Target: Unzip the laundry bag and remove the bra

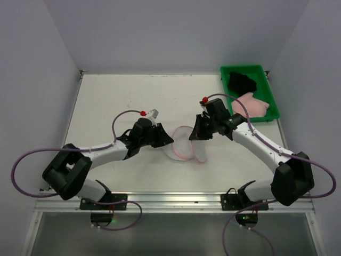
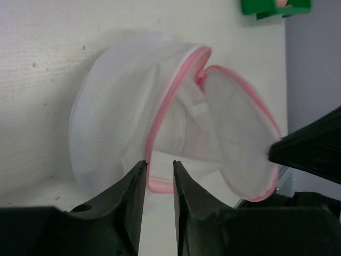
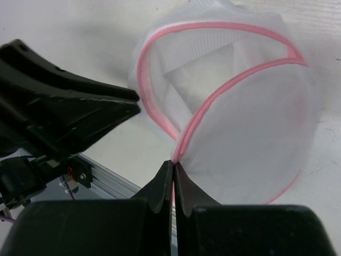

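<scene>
The laundry bag [image 1: 185, 145] lies on the table [image 1: 117, 96] between the two arms; its two halves of white see-through mesh gape apart like a clamshell, a pink zip rim round each; something white sits inside, too blurred to name; the right gripper [image 3: 173, 162] is closed tight, pinching one half's pink rim; the left gripper [image 2: 160, 164] stands narrowly parted at the other rim, not clamping it.
</scene>
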Available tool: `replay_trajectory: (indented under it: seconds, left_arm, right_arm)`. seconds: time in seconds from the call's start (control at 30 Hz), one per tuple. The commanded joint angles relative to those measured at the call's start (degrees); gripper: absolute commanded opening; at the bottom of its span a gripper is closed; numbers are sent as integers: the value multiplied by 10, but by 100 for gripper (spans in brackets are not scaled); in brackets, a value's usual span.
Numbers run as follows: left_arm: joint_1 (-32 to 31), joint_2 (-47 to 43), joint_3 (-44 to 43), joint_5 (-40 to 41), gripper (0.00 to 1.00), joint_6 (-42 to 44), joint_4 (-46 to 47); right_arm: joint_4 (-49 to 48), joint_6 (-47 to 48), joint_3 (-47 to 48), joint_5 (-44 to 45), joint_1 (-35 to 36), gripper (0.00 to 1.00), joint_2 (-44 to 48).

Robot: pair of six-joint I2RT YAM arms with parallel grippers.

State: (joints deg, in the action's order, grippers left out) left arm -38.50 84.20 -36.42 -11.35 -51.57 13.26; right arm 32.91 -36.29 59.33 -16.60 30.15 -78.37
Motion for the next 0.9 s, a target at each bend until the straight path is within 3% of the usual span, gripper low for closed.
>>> replay_trajectory:
  seconds: [0.0,0.17,0.27,0.53,0.67,0.73,0.77,0.83,0.87]
  left_arm:
    - [20,-70,14,24,31,7,-17]
    - [55,-123,26,18,42,19,-49]
    - [68,-127,36,18,44,26,-53]
    - [63,-15,30,-29,44,11,3]
    - [39,44,7,-37,37,3,32]
    - [33,69,-1,-37,25,-2,40]
    - [32,75,-1,-38,12,-12,49]
    - [25,83,3,-39,1,-25,62]
    - [22,83,3,-39,0,-27,70]
  right_arm:
    - [-7,14,8,12,1,0,5]
    - [0,26,3,23,1,0,11]
    - [3,28,3,19,2,0,13]
    - [6,26,13,17,2,0,17]
    - [-1,14,18,10,2,0,17]
    - [-8,7,20,11,2,0,18]
    - [-12,0,20,10,2,0,18]
    - [-24,-9,21,10,2,0,16]
    - [-29,-21,20,10,2,0,16]
